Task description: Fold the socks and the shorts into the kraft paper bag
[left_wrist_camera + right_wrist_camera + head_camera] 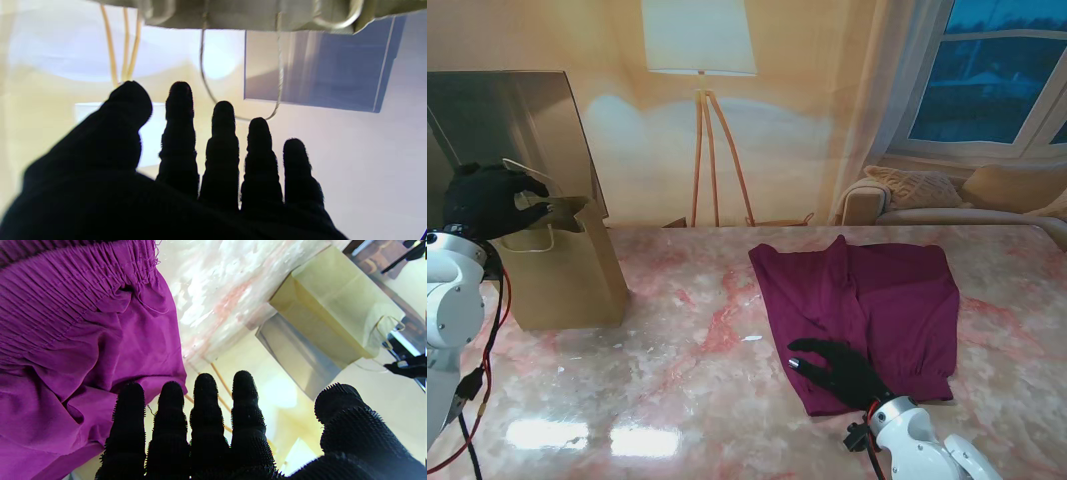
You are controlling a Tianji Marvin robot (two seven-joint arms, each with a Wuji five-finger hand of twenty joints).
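Shorts (867,310), one purple pair, lie spread flat on the marble table (687,370) at about three o'clock, and one kraft paper bag (562,275) stands upright at nine o'clock; I can make out no socks. My right hand (842,370) hovers with fingers spread above the shorts' near left corner, gripping nothing. My left hand (487,198) sits at the bag's rim by one thin handle (233,100), fingers apart in the wrist view, though contact is hard to tell.

Socks nowhere discernible; kraft paper bag (253,13) blurred and edge-cropped in the left wrist view.
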